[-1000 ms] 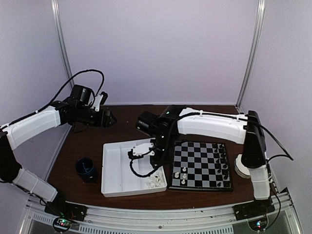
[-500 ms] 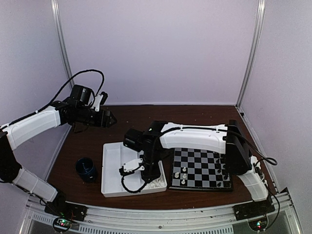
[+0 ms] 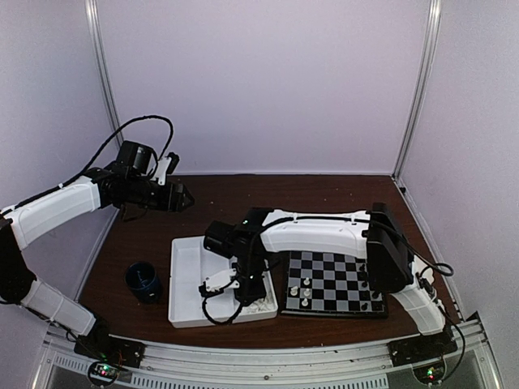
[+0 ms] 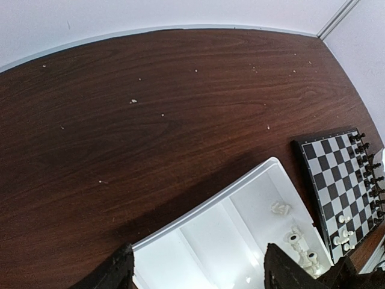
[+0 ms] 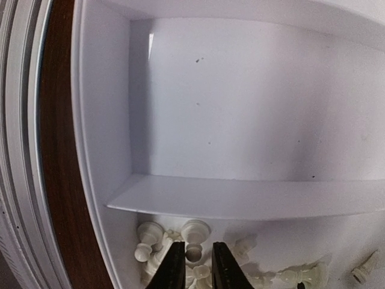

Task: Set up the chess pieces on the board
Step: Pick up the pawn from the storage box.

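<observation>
1. Board (image 3: 334,284): lies flat on the near right part of the table (image 3: 146,235), just right of the white tray (image 3: 188,279), with the two edges close together.
2. Black chess pieces (image 3: 372,275): stand upright in a line down the right edge of the board, too small in the overhead view to tell one kind from another.
3. White chess pieces (image 3: 259,305): mostly heaped in the near right compartment of the tray, behind a low divider, several tipped on their sides and touching one another. A few more stand upright on the near left squares of the board.
4. Right end effector (image 5: 197,247): hangs low over that heap and points straight down, reaching in from the right across the left edge of the board. Fingers (image 5: 173,265) parted by a narrow gap and released, with nothing visibly clamped. One white piece shows below the gap.
5. Left end effector (image 4: 197,253): held above the far left part of the table, well apart from tray and board. Looks down at both from the far side, fingers spread wide, released, gripping nothing.
6. Blue cup (image 3: 144,281): stands on the table near the left side of the tray, on the near left.
</observation>
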Controlling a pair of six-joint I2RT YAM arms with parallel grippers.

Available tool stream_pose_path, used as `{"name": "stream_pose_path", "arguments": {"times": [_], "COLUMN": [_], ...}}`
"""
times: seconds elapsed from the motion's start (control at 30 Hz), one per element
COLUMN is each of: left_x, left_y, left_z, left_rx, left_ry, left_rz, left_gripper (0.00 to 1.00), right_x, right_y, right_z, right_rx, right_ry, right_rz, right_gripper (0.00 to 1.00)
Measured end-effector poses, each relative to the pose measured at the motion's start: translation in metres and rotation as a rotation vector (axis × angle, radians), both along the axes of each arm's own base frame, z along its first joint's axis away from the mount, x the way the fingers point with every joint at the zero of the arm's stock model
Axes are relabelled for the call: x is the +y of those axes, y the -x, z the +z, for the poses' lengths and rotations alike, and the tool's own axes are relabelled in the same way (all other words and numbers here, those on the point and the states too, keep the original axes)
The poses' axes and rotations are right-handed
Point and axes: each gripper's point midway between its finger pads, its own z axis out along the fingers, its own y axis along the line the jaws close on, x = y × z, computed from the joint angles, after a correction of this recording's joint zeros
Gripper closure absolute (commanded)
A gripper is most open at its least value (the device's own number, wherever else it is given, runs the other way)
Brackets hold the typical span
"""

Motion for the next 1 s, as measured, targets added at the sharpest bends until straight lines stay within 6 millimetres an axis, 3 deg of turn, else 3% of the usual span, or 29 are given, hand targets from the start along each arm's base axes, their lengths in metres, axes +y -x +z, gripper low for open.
{"name": "stream_pose_path", "arguments": {"times": [0.23, 0.4, 0.57, 0.73, 1.0], "left_x": [0.0002, 0.0002, 0.0002, 0.0009, 0.0018], "left_y": [0.0003, 0.0004, 0.0006, 0.0003, -0.0002], "left_z": [0.0012, 0.0014, 0.0024, 0.0026, 0.0028], "left_rx": [-0.003, -0.003, -0.005, -0.006, -0.007], "left_ry": [0.001, 0.001, 0.003, 0.003, 0.003], "left_rz": [0.000, 0.000, 0.000, 0.002, 0.004], "left_gripper": [0.26, 0.26, 0.26, 0.26, 0.26], "right_x": [-0.0002, -0.0006, -0.0022, -0.0031, -0.0044], "right_y": [0.0010, 0.0013, 0.0020, 0.0031, -0.0002], "right_z": [0.0009, 0.0013, -0.0021, -0.0064, -0.0018], "right_rx": [0.002, 0.002, 0.005, 0.008, -0.015], "right_ry": [0.002, 0.004, 0.016, 0.028, 0.035], "right_rz": [0.000, 0.005, 0.001, 0.001, 0.001], "right_gripper": [0.97, 0.87, 0.86, 0.96, 0.98]}}
